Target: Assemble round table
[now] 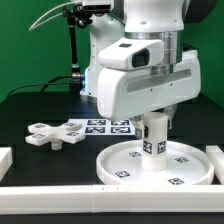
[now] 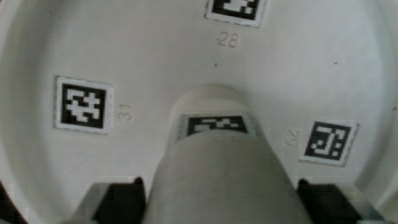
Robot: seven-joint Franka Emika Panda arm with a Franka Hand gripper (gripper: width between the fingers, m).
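The large rimmed round disc (image 1: 160, 165) lies flat on the black table at the exterior view's right. The short thick cylinder leg (image 1: 153, 136) stands upright on the disc's middle. My gripper (image 1: 153, 122) is shut on the leg's upper part from above. In the wrist view the leg (image 2: 217, 165) runs down between my two black fingers (image 2: 119, 200) onto the disc (image 2: 125, 50), which shows three tags. The cross-shaped four-armed base (image 1: 50, 133) lies on the table at the exterior view's left, apart from the disc.
The marker board (image 1: 108, 125) lies flat behind the disc, between it and the base. White straight border rails run along the front (image 1: 60, 200) and at the right (image 1: 216, 156). A black stand (image 1: 74, 60) rises at the back left.
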